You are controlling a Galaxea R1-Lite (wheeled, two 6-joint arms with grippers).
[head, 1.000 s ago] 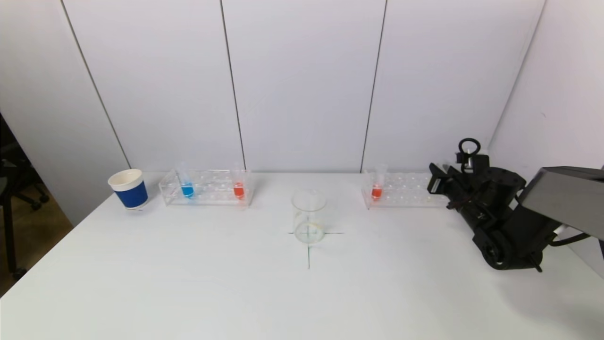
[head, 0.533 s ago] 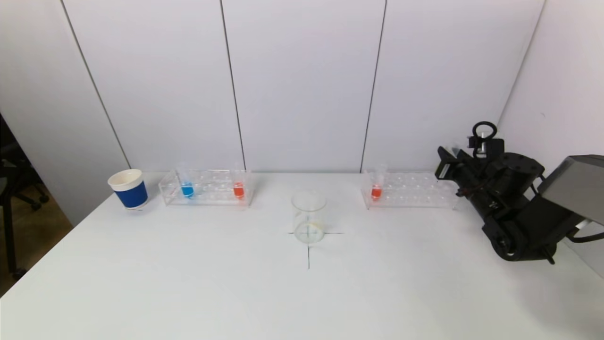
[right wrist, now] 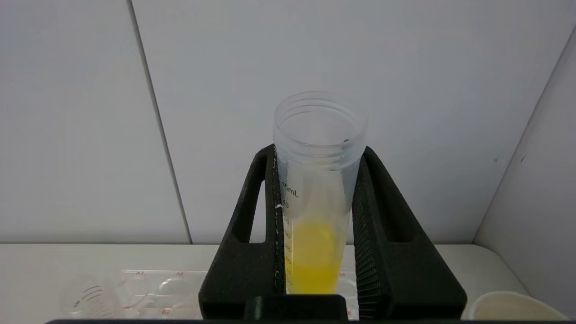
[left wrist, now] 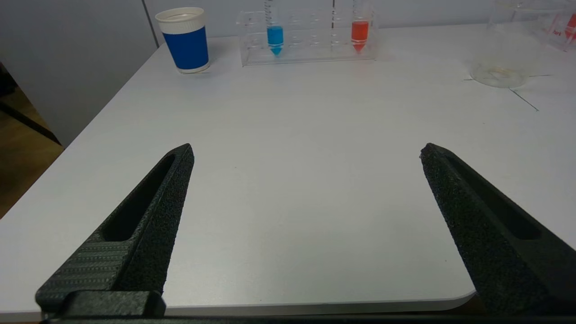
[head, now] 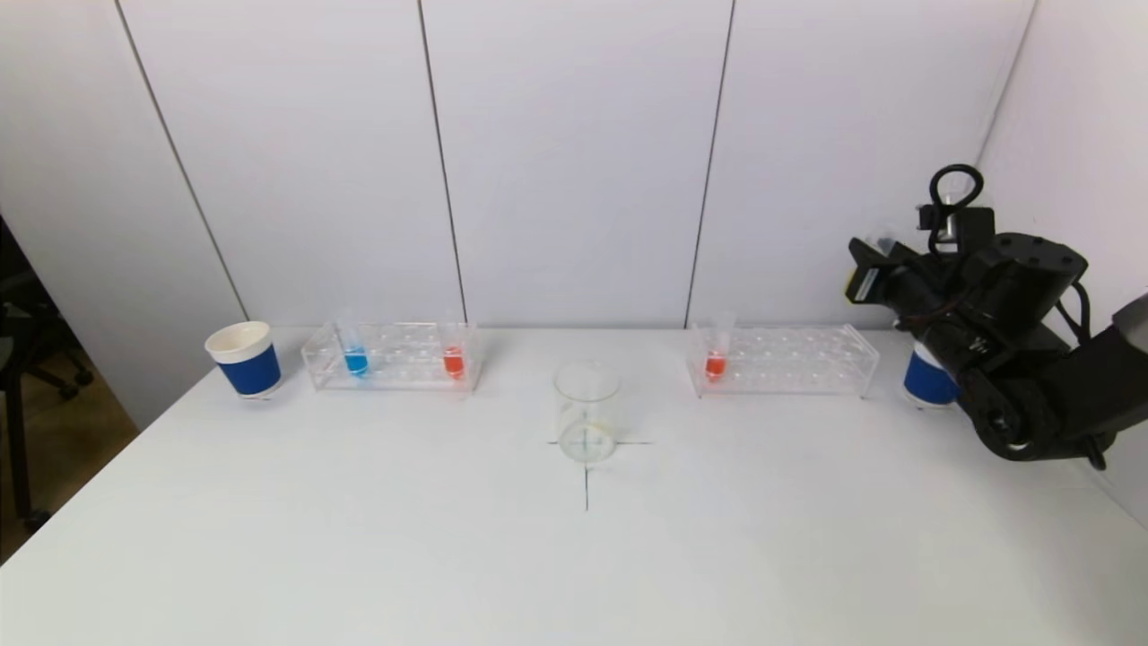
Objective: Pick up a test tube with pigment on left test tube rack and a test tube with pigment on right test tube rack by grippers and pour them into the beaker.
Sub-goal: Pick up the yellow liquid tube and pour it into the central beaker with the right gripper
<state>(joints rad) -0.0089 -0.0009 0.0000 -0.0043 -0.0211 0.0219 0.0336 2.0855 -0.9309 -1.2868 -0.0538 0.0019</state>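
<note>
The right gripper (right wrist: 315, 220) is rising and pulling back from the right rack (head: 782, 361): a second ago it was low, its body hiding that rack's right end, and now it is hanging high, above and to the right of the rack, so the whole rack and a blue cup (head: 926, 380) just right of it are showing. Its jaws are clamped on a yellow tube (right wrist: 315, 202), which is standing upright and open-mouthed with pigment in its lower part. This looks like the right-hand pickup being done, with the carry to the beaker (head: 587, 411) coming next; the beaker is sitting left of the right rack, on a drawn cross, seemingly empty. One orange tube (head: 716, 350) is staying in the rack's left end. The left gripper (left wrist: 306, 150) is waiting wide apart and empty, well above the table, well short of the left rack (left wrist: 308, 38), where a blue tube (left wrist: 275, 33) and another orange one are standing. Readable writing: "mL" graduations on the yellow tube, and slot marks such as "A2" and "B2" on the right rack.
</note>
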